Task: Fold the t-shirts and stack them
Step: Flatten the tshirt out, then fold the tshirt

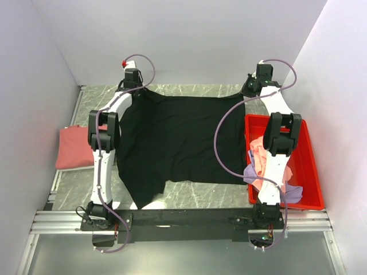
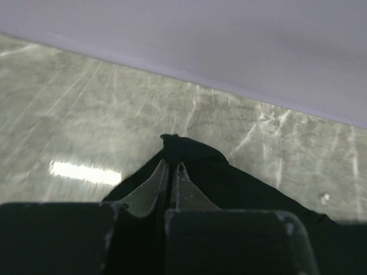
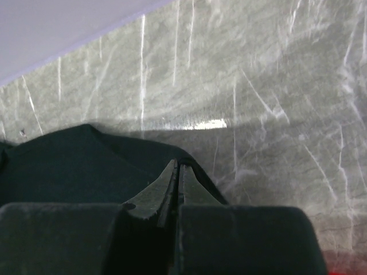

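From the top camera you get the whole layout. The black t-shirt (image 1: 178, 143) lies spread over the middle of the marble table (image 1: 195, 197), with one sleeve trailing toward the near edge. The salmon-red t-shirt (image 1: 74, 148) lies as a flat rectangle at the table's left edge, just outside the left arm. The pink t-shirt (image 1: 262, 156) and the lavender t-shirt (image 1: 250, 173) sit crumpled together in the red bin (image 1: 309, 172) on the right, partly hidden by the right arm. Both arms reach out to the far corners of the black shirt, but from above you cannot read their jaws.

The wrist cameras give you that. The left gripper (image 2: 171, 172) has its fingers pressed together on a fold of black cloth, and a small peak of fabric pokes out just past the tips, with bare marble beyond. The right gripper (image 3: 177, 172) is likewise clamped on the black shirt's edge. Its fingers are together, the cloth bunches to its left and there is open marble ahead.
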Action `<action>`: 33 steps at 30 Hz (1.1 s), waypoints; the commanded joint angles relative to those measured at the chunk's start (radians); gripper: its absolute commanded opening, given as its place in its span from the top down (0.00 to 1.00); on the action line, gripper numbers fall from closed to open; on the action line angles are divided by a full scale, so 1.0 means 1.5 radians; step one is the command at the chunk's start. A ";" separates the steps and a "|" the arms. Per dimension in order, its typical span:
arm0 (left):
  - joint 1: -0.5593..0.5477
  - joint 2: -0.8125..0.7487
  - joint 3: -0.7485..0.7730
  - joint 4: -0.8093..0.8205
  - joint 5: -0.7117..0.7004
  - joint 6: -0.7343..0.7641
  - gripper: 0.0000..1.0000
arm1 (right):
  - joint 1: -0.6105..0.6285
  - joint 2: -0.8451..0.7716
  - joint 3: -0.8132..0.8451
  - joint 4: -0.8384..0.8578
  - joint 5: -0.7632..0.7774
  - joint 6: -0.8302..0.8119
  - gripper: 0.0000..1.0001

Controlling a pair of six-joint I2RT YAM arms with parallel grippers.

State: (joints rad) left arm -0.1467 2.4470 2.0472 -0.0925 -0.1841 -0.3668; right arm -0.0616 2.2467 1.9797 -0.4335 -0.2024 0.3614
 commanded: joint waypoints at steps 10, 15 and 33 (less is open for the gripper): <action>-0.027 -0.259 -0.204 -0.075 -0.159 -0.159 1.00 | -0.001 -0.116 -0.090 -0.004 -0.002 -0.032 1.00; -0.048 -0.308 -0.250 -0.121 -0.208 -0.202 1.00 | -0.001 -0.145 -0.112 -0.019 0.003 -0.054 1.00; -0.103 -0.401 -0.289 -0.394 -0.333 -0.407 1.00 | -0.001 -0.181 -0.139 -0.067 0.024 -0.104 1.00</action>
State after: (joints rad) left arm -0.2775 1.8942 1.5906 -0.5831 -0.6121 -0.8959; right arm -0.0616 2.0426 1.7626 -0.5240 -0.1841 0.2352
